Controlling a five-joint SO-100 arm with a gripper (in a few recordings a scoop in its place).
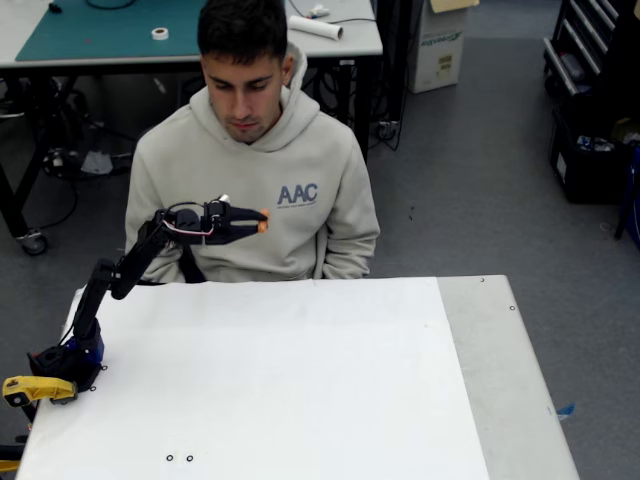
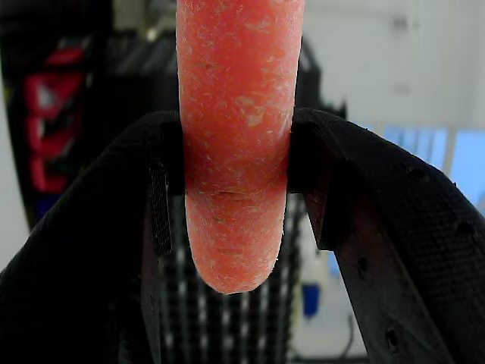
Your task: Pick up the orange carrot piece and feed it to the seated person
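Both jaws of the gripper (image 2: 236,182) are clamped on the orange carrot piece (image 2: 236,144), one black pad pressing each side of it, as the wrist view shows. The piece crosses the jaws at right angles, its rounded end poking out below the pinch and the rest running up out of the picture. Its skin looks rough and dry, so it should not slide easily; it appears stiff and very light, though a hard squeeze could probably snap or bruise it. The hold sits partway along its length, which seems sensible, since that leaves an end free to offer.

In the fixed view the gripper (image 1: 258,222) is raised well above the white table (image 1: 300,400), the carrot piece (image 1: 263,221) at its tip, in front of the chest of the seated person (image 1: 255,150), below the chin. He sits behind the table looking down toward it. The carrot probably has to rise to reach his mouth.
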